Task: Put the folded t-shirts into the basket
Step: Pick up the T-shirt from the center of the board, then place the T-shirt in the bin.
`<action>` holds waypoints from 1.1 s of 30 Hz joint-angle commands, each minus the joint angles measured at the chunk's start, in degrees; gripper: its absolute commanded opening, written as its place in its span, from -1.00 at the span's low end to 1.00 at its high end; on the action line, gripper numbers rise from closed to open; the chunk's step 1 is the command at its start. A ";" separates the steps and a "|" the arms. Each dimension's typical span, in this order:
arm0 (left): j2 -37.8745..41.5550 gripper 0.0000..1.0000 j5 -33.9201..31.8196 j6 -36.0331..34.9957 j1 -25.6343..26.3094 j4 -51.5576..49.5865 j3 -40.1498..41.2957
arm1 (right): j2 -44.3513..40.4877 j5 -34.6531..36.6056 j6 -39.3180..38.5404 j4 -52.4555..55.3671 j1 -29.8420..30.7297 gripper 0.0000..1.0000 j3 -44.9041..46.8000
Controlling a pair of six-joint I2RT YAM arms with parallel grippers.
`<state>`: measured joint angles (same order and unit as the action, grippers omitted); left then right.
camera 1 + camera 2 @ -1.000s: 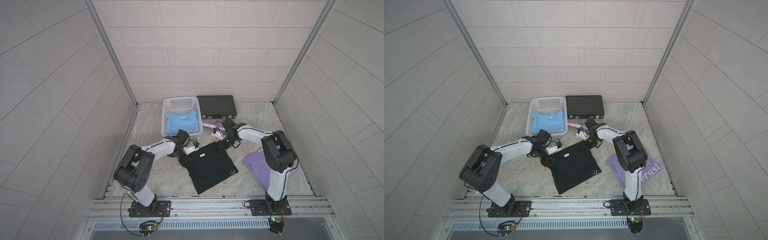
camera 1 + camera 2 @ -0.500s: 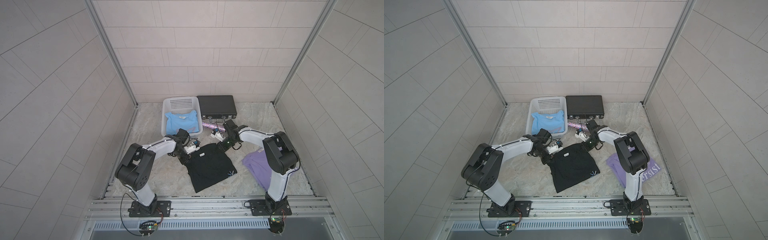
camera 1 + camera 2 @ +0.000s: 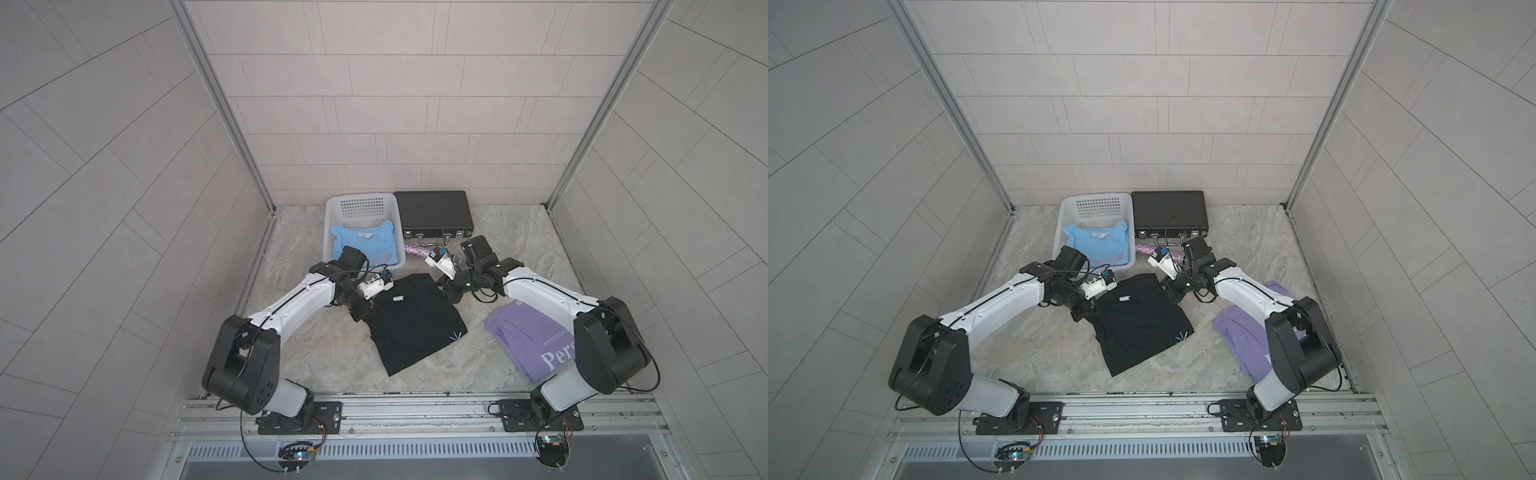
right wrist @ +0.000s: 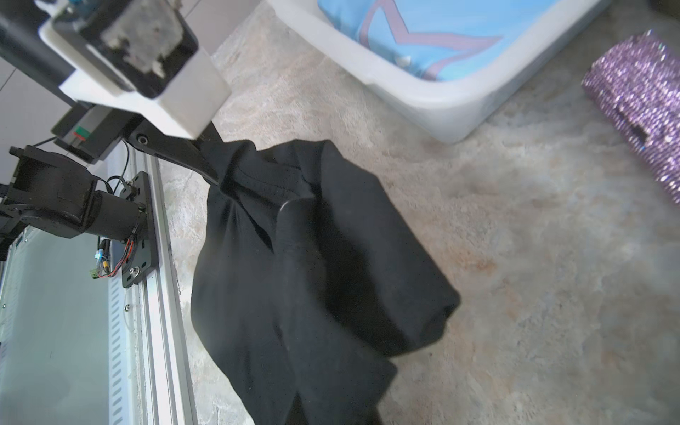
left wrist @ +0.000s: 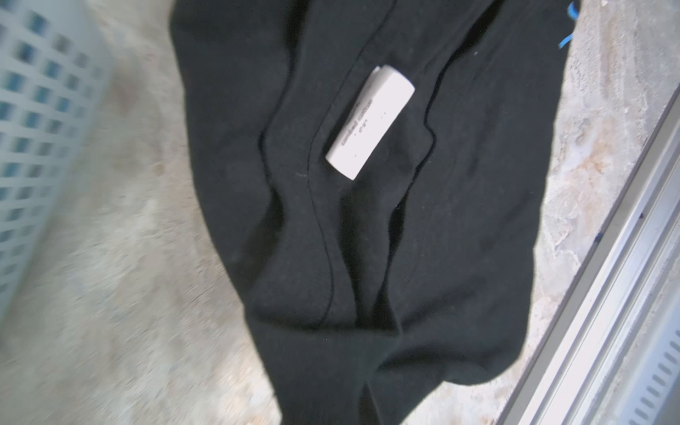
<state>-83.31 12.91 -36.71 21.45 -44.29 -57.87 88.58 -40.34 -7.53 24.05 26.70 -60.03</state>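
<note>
Pickup of the black tee (image 3: 415,328) is in hand. Its two corners nearest the basket (image 3: 361,208) are pinched, one by the left gripper (image 3: 360,312) and one by the right gripper (image 3: 448,290), with both pairs of fingers closed on cloth. Most of the tee is spread on the table (image 3: 316,353), just short of the basket, where the light blue tee (image 3: 360,243) is already laid. The lavender tee (image 3: 524,337) is left beside the right arm. An even, joint lift over the near rim is judged to be needed next.
</note>
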 commanded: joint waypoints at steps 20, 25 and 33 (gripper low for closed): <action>3.44 -1.00 -16.55 -9.91 -13.28 -20.04 -31.73 | 8.17 13.71 17.21 0.22 9.20 -1.00 -30.28; -2.10 -1.00 -20.16 -9.48 -13.69 -19.35 -39.62 | 13.73 15.55 18.39 3.22 9.60 -1.00 -39.21; -12.25 -1.00 -22.75 -9.96 -15.14 -20.55 -52.82 | 24.70 16.74 18.71 10.10 9.61 -1.00 -55.35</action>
<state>-93.54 -8.64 -46.15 7.25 -64.62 -106.65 111.13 -24.40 10.61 29.76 36.03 -110.10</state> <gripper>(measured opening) 0.111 0.111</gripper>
